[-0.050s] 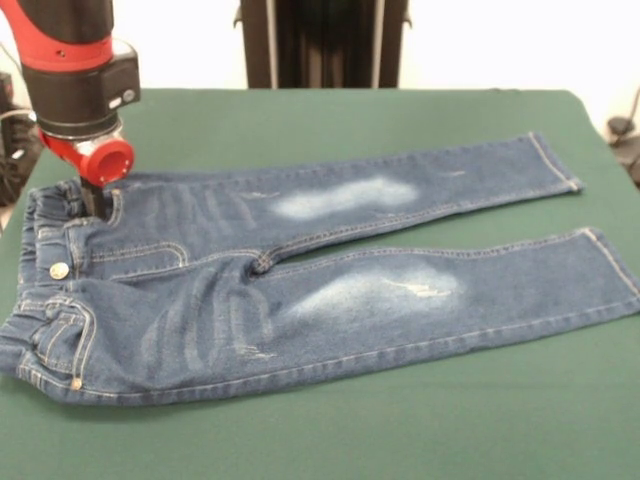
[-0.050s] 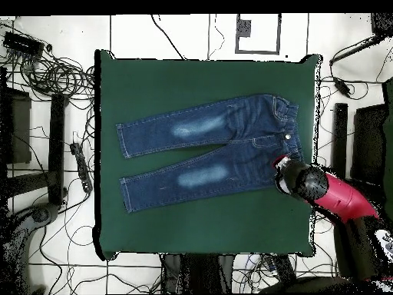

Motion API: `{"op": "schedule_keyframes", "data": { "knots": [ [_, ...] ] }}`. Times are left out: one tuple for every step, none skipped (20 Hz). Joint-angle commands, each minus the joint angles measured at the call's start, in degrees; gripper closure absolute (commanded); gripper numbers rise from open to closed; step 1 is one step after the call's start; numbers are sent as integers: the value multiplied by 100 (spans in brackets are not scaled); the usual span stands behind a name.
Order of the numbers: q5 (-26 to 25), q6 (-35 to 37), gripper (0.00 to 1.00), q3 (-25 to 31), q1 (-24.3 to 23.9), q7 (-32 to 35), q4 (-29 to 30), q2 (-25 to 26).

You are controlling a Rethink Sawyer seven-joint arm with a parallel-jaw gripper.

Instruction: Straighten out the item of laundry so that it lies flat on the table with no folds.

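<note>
The item of laundry, small blue jeans with faded thigh patches, lies spread on the green table. In the front view its waistband is at the left and both legs run to the right, slightly apart. The fabric bunches a little at the elastic waistband. My gripper, under a red and black wrist, comes down onto the far corner of the waistband. In the overhead view the jeans lie across the table, with the gripper at the waistband's lower right corner. Its tip is too hidden to read.
Green table surface surrounds the jeans on all sides. Tangled cables and dark equipment lie on the floor around the table. A black stand rises behind the far edge.
</note>
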Motion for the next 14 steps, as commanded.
{"op": "schedule_keyframes", "data": {
  "knots": [
    [-188,-202,100,162,97,257,72,679],
    [-190,-216,100,163,79,250,62,705],
    [-192,-230,100,164,60,244,52,731],
    [-187,-201,100,148,59,240,51,736],
    [-186,-173,100,98,79,266,60,725],
    [-184,-146,100,49,99,292,70,714],
    [-179,-118,100,-22,128,339,85,711],
    [-181,-141,100,-64,144,377,101,709],
    [-176,-183,100,-108,155,432,135,712],
    [-179,-210,100,-115,144,438,151,721],
    [-181,-236,100,-123,133,445,166,729],
    [-182,-274,100,-119,113,446,176,740],
    [-182,-263,100,-109,74,425,195,750],
    [-182,-252,100,-103,29,410,236,745]
  ]
}}
